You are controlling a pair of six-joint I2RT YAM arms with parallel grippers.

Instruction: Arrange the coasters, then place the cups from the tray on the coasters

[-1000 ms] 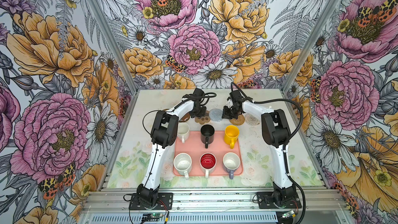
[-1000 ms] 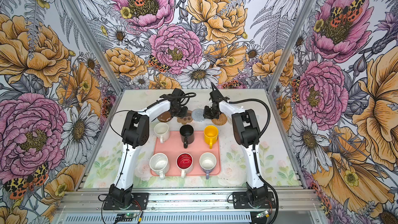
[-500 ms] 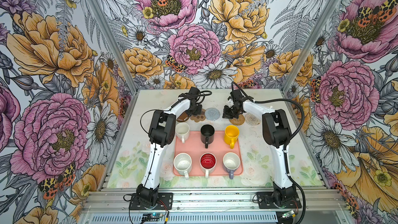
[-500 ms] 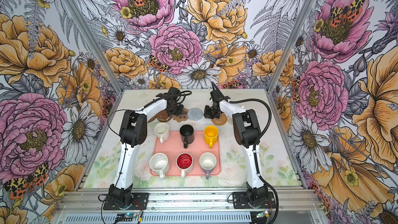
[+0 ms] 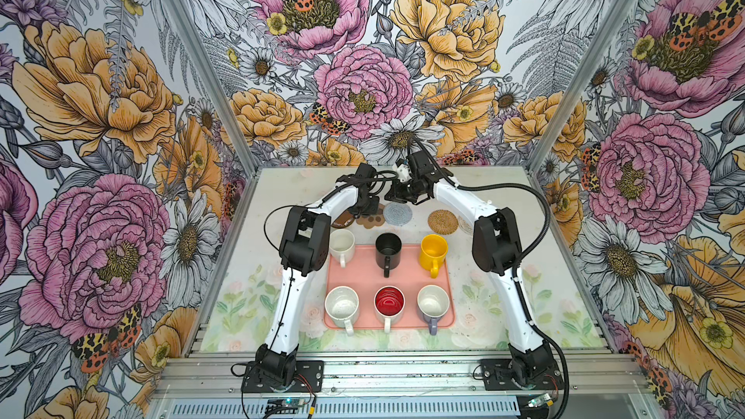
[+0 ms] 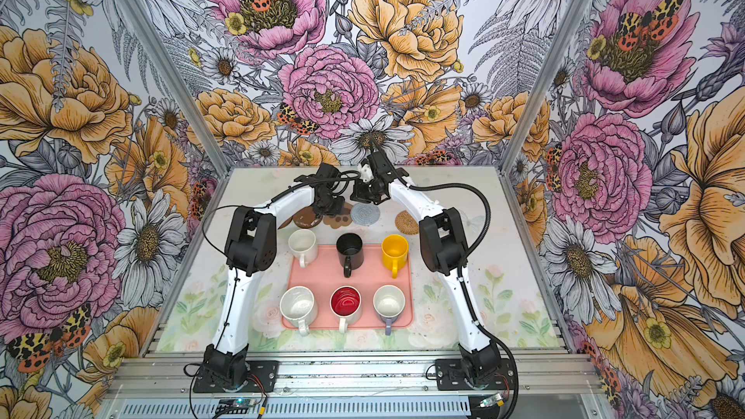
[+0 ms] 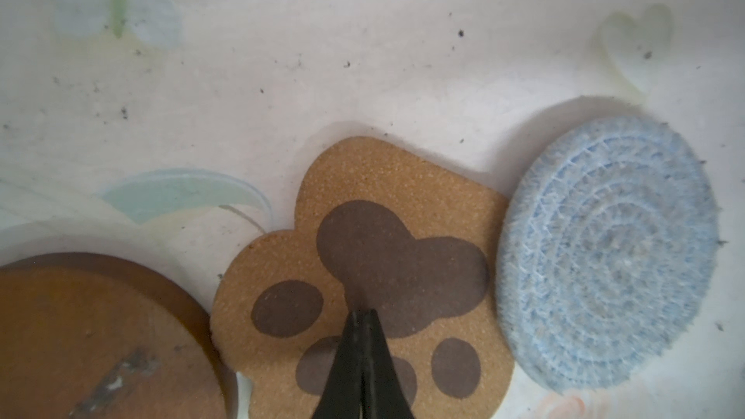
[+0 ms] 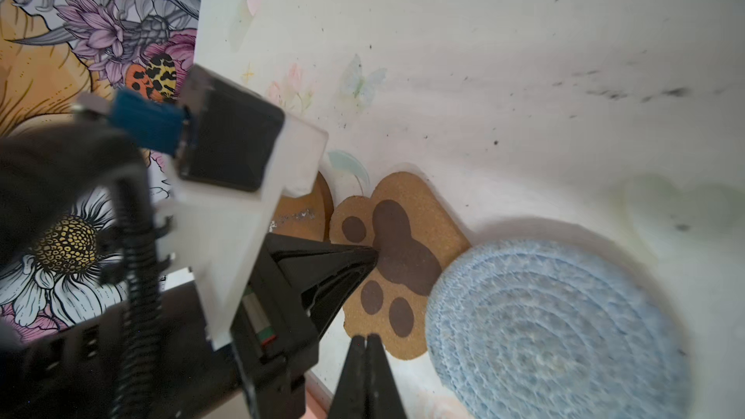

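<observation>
Robot-manipulation test cell of a laboratory. Flower-and-moth printed wall panels (image 5: pixel 363 86) stand in an aluminium frame (image 5: pixel 197 54) around a tabletop (image 5: pixel 548 300) with a faint pastel print. The left arm (image 5: pixel 290 296) and right arm (image 5: pixel 514 308) are bolted by black base plates (image 5: pixel 310 374) to a slotted aluminium rail (image 5: pixel 403 370) — with a corrugated cable (image 5: pixel 504 187) and a small circuit board (image 5: pixel 282 414) left exposed.

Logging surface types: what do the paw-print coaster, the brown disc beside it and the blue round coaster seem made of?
Paw-print coaster: likely cork, matte; speckled grainy tan face, dark printed pads. Blue round coaster: probably coiled yarn or rope, fuzzy; stitched concentric rings. Brown disc: smooth with a glare streak; glazed ceramic or lacquered wood, unclear which.
</observation>
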